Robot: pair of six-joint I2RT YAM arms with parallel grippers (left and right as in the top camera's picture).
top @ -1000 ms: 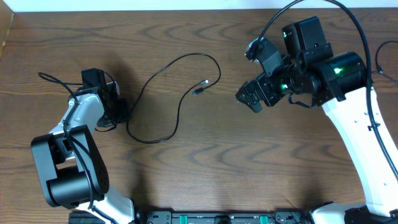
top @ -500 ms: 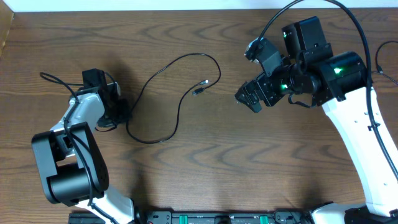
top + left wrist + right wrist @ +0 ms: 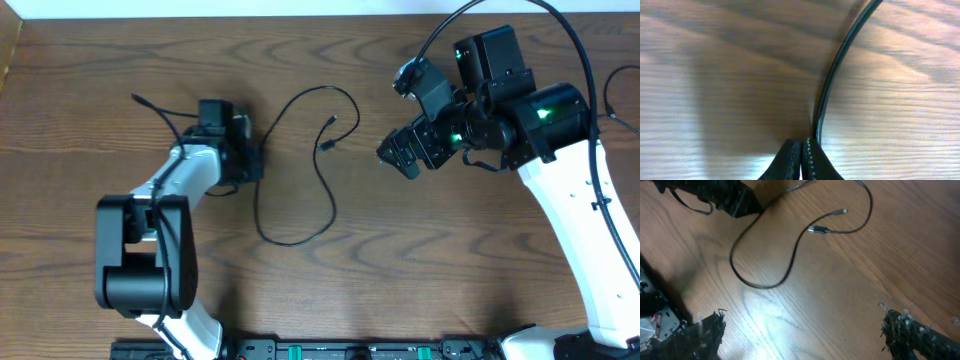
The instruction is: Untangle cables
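Note:
One thin black cable (image 3: pixel 318 190) lies in open loops on the wooden table, its small plug end (image 3: pixel 327 146) near the middle. My left gripper (image 3: pixel 250 162) is low at the cable's left bend, jaws shut on it. In the left wrist view the cable (image 3: pixel 836 65) runs up and away from the closed gripper (image 3: pixel 802 145). My right gripper (image 3: pixel 408 122) hovers to the right of the cable, open and holding nothing. Its wrist view shows the cable loop (image 3: pixel 765 282) and plug (image 3: pixel 817 229) beyond the spread gripper (image 3: pixel 805 340).
The table's far edge (image 3: pixel 300 16) meets a white strip at the top. The left arm's own thicker black cable (image 3: pixel 152 106) sticks out behind its wrist. The robot base rail (image 3: pixel 350 350) runs along the near edge.
My left gripper has moved right and a little away from the base, dragging the cable with it. The loop has shifted right and become narrower. The right arm has not moved.

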